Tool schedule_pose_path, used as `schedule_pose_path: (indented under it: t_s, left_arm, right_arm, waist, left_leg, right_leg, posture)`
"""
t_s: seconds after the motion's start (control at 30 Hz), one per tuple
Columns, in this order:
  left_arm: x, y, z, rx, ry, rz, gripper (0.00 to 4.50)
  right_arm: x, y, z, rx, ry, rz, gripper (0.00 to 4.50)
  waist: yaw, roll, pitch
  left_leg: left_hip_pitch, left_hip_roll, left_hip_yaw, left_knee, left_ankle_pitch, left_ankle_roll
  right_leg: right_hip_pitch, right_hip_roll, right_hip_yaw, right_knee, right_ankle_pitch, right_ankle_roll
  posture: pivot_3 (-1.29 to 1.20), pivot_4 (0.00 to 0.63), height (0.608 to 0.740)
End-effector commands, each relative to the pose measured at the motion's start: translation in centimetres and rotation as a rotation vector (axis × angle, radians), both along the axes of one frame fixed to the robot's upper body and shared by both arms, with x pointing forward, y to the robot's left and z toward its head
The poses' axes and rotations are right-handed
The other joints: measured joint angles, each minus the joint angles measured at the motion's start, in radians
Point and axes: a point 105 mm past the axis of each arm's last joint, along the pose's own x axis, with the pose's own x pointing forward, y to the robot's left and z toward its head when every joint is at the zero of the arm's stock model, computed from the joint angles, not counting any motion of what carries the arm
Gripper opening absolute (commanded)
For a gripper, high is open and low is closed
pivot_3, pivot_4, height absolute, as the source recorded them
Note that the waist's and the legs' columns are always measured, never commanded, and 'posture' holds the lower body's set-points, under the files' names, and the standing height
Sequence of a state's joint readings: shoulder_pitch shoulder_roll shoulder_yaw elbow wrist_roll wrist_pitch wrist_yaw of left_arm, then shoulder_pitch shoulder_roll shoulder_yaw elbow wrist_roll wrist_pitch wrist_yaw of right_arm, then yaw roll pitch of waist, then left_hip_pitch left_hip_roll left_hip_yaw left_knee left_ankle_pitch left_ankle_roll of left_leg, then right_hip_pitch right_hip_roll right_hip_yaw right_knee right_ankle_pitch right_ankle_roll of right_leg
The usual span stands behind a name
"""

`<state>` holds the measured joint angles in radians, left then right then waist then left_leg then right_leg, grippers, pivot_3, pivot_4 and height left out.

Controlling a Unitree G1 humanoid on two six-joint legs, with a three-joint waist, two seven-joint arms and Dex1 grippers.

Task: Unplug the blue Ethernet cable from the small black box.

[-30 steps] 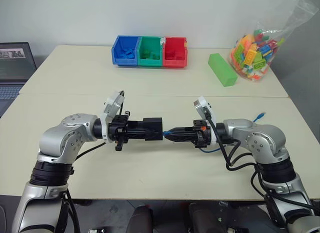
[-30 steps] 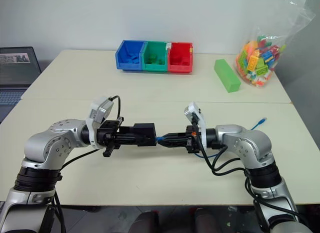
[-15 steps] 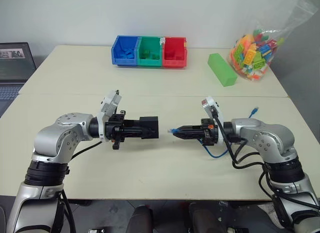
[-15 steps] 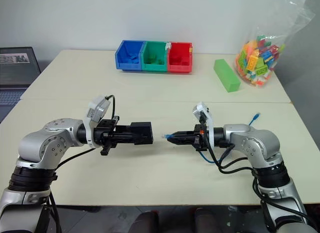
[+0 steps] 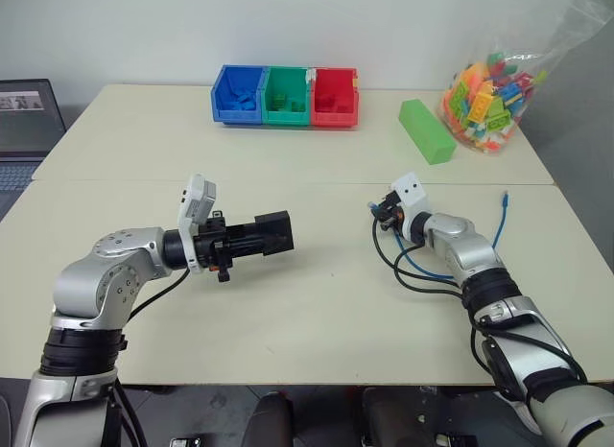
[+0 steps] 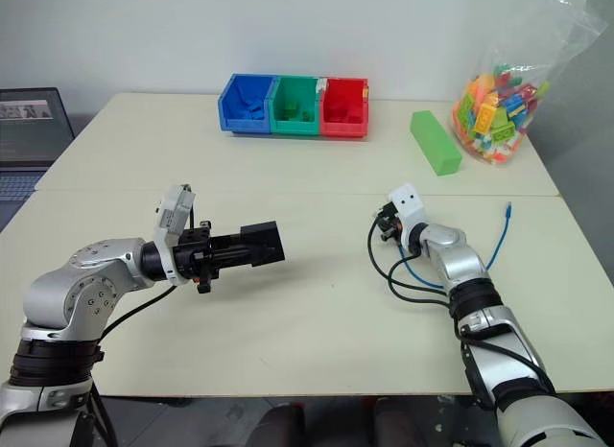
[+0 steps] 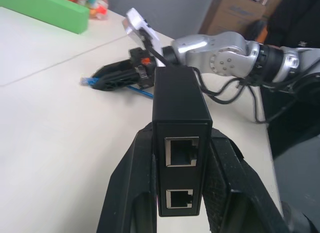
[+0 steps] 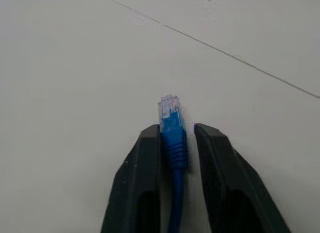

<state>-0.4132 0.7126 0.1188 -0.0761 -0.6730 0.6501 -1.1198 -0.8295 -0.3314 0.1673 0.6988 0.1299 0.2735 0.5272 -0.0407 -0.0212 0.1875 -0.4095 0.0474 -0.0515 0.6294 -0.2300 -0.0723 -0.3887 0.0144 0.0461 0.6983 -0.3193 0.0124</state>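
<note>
No label or writing can be read on anything here. The left gripper is clamped tight on the small black box, held off the table left of centre in the head view, its long axis running toward the right of the frame, two empty ports facing that way. The blue Ethernet cable lies between the right gripper fingers, which stand a little apart on one side, plug pointing past the fingertips; its other end is at the right edge

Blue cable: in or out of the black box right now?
Out. The box in the left tool shows two empty ports; the cable plug sits bare between the right tool fingers.
</note>
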Motion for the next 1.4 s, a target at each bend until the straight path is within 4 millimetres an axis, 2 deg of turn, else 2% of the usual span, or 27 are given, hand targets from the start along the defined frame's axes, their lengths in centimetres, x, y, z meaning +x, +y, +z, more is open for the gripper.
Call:
schedule_pose_path:
  t_s: [0.03, 0.17, 0.23, 0.33, 0.43, 0.53, 0.67, 0.73, 0.83, 1.17, 1.23, 1.4]
  left_arm:
    - [1.2, 1.0, 1.4, -0.005, -0.123, 0.137, 0.79]
    - [4.9, 3.8, 2.0, -0.003, -0.271, 0.466, 0.79]
    - [6.0, 5.2, 2.0, -0.003, -0.319, 0.588, 0.79]
    - [7.3, 8.2, 0.5, 0.031, -0.341, 0.814, 0.79]
    - [7.7, 9.7, -0.9, 0.076, -0.345, 0.908, 0.79]
    - [7.7, 11.3, -2.7, 0.127, -0.351, 1.01, 0.79]
    - [7.7, 11.6, -4.8, 0.139, -0.303, 1.031, 0.79]
    - [7.8, 11.8, -5.6, 0.128, -0.272, 1.04, 1.49]
    - [7.8, 12.0, -6.2, 0.104, -0.235, 1.044, 2.03]
    - [7.2, 12.5, -5.8, 0.068, -0.244, 1.039, 4.21]
    - [6.6, 12.6, -5.4, 0.078, -0.258, 1.034, 4.49]
    - [3.1, 12.8, -4.1, 0.156, -0.298, 0.999, 4.49]
  right_arm:
    - [-0.6, 0.4, 2.2, 0.046, -0.04, 0.093, 2.11]
    - [-3.8, 1.9, 5.5, 0.05, -0.113, 0.359, 3.06]
    - [-5.1, 2.7, 6.9, 0.062, -0.139, 0.435, 3.16]
    - [-7.9, 5.5, 9.1, 0.095, -0.173, 0.579, 3.16]
    - [-9.4, 7.0, 9.6, 0.104, -0.175, 0.635, 3.16]
    - [-10.2, 8.5, 9.4, 0.088, -0.166, 0.669, 3.16]
    - [-10.5, 9.2, 8.9, 0.065, -0.153, 0.691, 3.16]
    - [-10.4, 9.3, 8.6, 0.054, -0.15, 0.692, 3.19]
    - [-10.4, 9.4, 8.4, 0.044, -0.149, 0.691, 3.19]
    - [-10.6, 9.4, 8.1, 0.036, -0.143, 0.691, 3.19]
    - [-10.7, 9.4, 8.1, 0.043, -0.136, 0.69, 3.19]
    - [-11.2, 8.6, 7.3, 0.06, -0.108, 0.656, 3.19]
  waist:
    - [0.0, 0.0, 0.0]
    - [0.009, 0.001, 0.001]
    - [0.009, 0.001, 0.001]
    - [0.006, 0.001, 0.0]
    - [0.004, 0.001, 0.0]
    - [0.01, 0.001, 0.0]
    - [0.012, 0.001, 0.0]
    - [0.016, 0.0, 0.0]
    - [0.014, 0.0, 0.0]
    - [0.011, 0.0, 0.0]
    - [0.011, 0.0, 0.0]
    - [0.005, 0.0, 0.0]
  left_leg:
    - [0.0, 0.0, 0.0, 0.0, 0.0, 0.0]
    - [0.0, 0.0, -0.001, 0.0, 0.0, 0.0]
    - [0.0, 0.0, -0.001, 0.0, 0.0, 0.0]
    - [0.0, 0.0, -0.001, 0.001, 0.0, 0.0]
    - [0.0, 0.001, -0.001, 0.0, 0.0, 0.0]
    - [0.0, 0.0, -0.002, 0.001, 0.0, 0.0]
    - [0.0, -0.001, -0.002, 0.002, 0.0, 0.0]
    - [0.0, -0.002, -0.002, 0.002, 0.0, 0.0]
    - [0.0, -0.002, -0.003, 0.003, 0.0, 0.0]
    - [0.0, -0.001, -0.003, 0.002, 0.0, 0.0]
    - [0.0, -0.001, -0.003, 0.002, 0.0, 0.0]
    - [0.0, 0.0, -0.002, 0.002, 0.0, 0.0]
  right_leg:
    - [0.0, 0.0, 0.0, 0.0, 0.0, 0.0]
    - [0.0, 0.0, -0.001, 0.001, 0.0, 0.0]
    - [0.0, 0.0, -0.001, 0.0, 0.0, 0.0]
    - [0.0, 0.0, -0.001, 0.001, 0.0, 0.0]
    - [0.0, -0.001, -0.001, 0.001, 0.0, 0.0]
    - [0.0, -0.001, -0.002, 0.001, 0.0, 0.0]
    - [0.001, -0.002, -0.002, 0.001, 0.001, 0.001]
    - [0.001, -0.002, -0.003, 0.001, 0.001, 0.002]
    - [0.001, -0.002, -0.003, 0.001, 0.001, 0.002]
    - [0.001, -0.001, -0.003, 0.002, 0.001, 0.002]
    - [0.001, -0.001, -0.003, 0.002, 0.001, 0.002]
    - [0.001, -0.002, -0.002, 0.001, 0.001, 0.002]
  posture:
    - [0.0, 0.15, 0.74]
    - [0.0, 0.15, 0.74]
    - [0.0, 0.15, 0.74]
    - [0.0, 0.15, 0.74]
    - [0.0, 0.15, 0.74]
    - [0.0, 0.15, 0.74]
    - [0.0, 0.15, 0.74]
    - [0.0, 0.15, 0.74]
    - [0.0, 0.15, 0.74]
    - [0.0, 0.15, 0.74]
    - [0.0, 0.15, 0.74]
    - [0.0, 0.15, 0.74]
